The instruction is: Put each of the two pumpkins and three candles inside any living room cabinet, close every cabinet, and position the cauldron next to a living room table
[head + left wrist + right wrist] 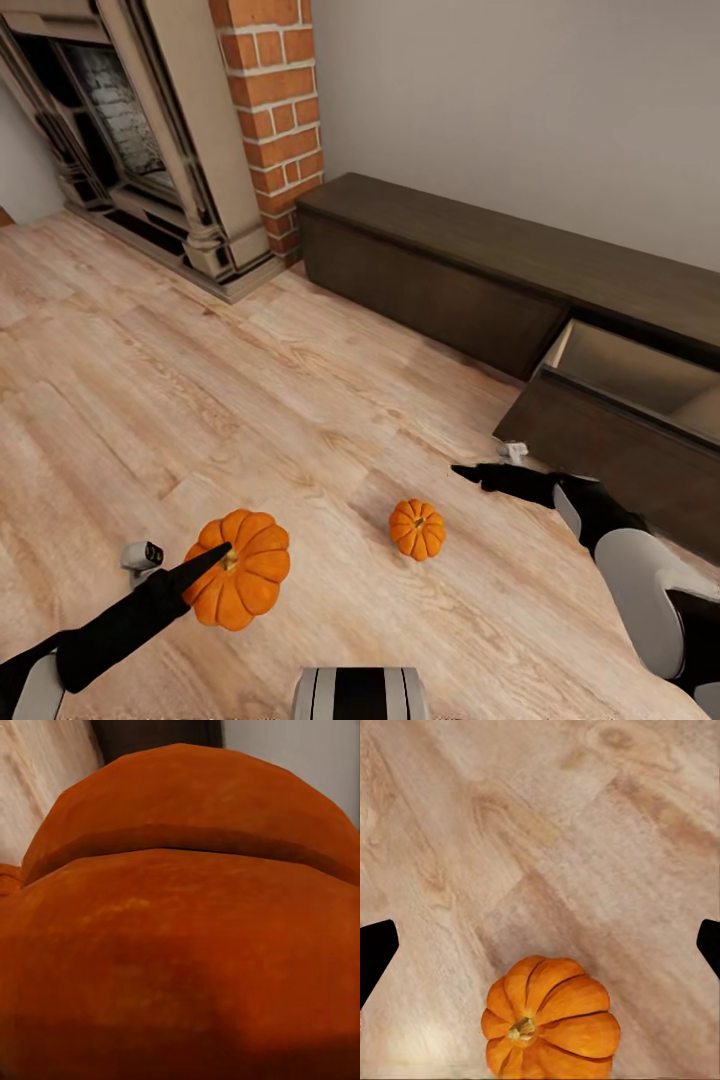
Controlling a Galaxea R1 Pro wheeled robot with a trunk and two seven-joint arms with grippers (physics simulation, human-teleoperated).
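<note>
one orange pumpkin out on the pale wood floor (150,380), the other held up in the left gripper, one open drawer in the cabinet

left end effector (205,565) is right at the nearer ribbed orange pumpkin (238,568), its tip on the stem, holding the pumpkin up; the left wrist view presses up against orange rind (180,945). right end effector (470,470) hovers spread wide above the smaller orange pumpkin (417,528) (551,1020), fingertips (375,949) well apart. the long dark brown wood cabinet (440,240) sits along the wall, its pull-out drawer (620,425) open.
</note>
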